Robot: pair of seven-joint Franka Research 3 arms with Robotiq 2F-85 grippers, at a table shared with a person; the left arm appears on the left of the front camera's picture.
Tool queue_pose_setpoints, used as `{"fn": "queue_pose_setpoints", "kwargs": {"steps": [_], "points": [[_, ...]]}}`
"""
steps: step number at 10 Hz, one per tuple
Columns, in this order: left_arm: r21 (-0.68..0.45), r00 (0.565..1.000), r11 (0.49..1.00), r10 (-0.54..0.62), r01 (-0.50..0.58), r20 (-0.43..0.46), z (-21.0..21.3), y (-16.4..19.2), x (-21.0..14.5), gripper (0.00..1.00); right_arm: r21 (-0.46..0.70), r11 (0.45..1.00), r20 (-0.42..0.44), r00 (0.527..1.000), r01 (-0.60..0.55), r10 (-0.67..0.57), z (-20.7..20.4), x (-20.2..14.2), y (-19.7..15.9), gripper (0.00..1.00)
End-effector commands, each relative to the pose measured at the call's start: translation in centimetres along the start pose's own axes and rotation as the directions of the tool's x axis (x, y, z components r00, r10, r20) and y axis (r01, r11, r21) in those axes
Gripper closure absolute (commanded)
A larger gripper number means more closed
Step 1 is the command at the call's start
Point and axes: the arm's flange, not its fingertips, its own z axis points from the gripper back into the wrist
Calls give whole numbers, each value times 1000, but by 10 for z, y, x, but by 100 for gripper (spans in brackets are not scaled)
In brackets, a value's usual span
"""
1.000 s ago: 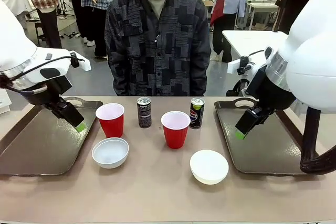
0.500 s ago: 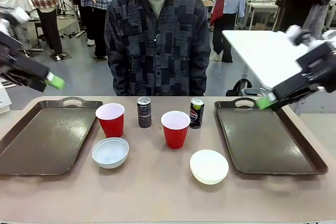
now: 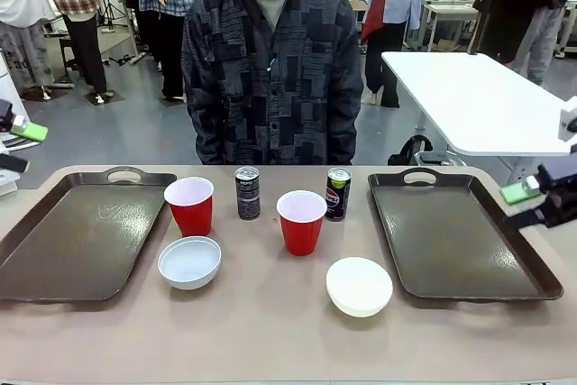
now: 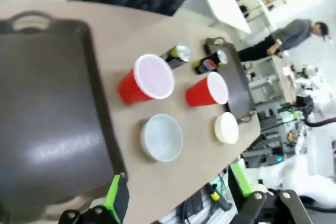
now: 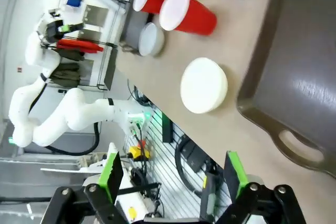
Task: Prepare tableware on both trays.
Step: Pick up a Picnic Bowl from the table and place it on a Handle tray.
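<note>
L gripper (image 3: 22, 147) sits at far left edge of front view, up off the table (image 3: 270, 340), outside the L tray (image 3: 63, 250). Jaws spread wide, nothing btwn the green pads; the L wrist view confirms this. R gripper (image 3: 523, 206) is at far right edge, by outer rim of the R tray (image 3: 451, 241). Its jaws are also wide apart and empty, and the R wrist view shows the same.

All tableware stands upright on the tabletop btwn the two trays:
- L red cup (image 3: 190, 206) is near the L tray's inner rim, w/ the L Pepsi can (image 3: 247, 193) just right of it.
- R red cup (image 3: 301, 222) is abt mid-table, a bit nearer the robot.
- R Pepsi can (image 3: 338, 194) is just behind and right of that cup.
- L bowl (image 3: 189, 262), small and white, is just in front of the L cup.
- R bowl (image 3: 359, 287) is nearest the robot, front-right of the R cup, close to the R tray's inner rim but not touching.

Trays lie flat, long sides running away from the robot, handles at near and far ends. A person (image 3: 270, 69) stands at the far side, centred behind the cans.
</note>
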Motion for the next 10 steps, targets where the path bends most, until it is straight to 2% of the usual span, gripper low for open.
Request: {"fn": "queue_pose_setpoints", "kwargs": {"steps": [1, 5, 6, 10], "points": [[22, 998, 998, 56, -56, 2, -26, 29, -79, 0, -6, 1000, -5, 1000, 23, -23, -37, -37, -10, 0], [34, 995, 995, 95, -96, 11, -9, 55, -95, 0, -5, 998, 53, 997, 59, -59, -22, -54, -18, 0], [39, 993, 992, 120, -121, 8, 21, 52, -13, 0, -27, 997, -1, 997, 79, -79, 3, -8, -28, 0], [39, 993, 992, 120, -121, 8, 21, 52, -13, 0, -27, 997, -1, 997, 79, -79, 3, -8, -28, 0]]}}
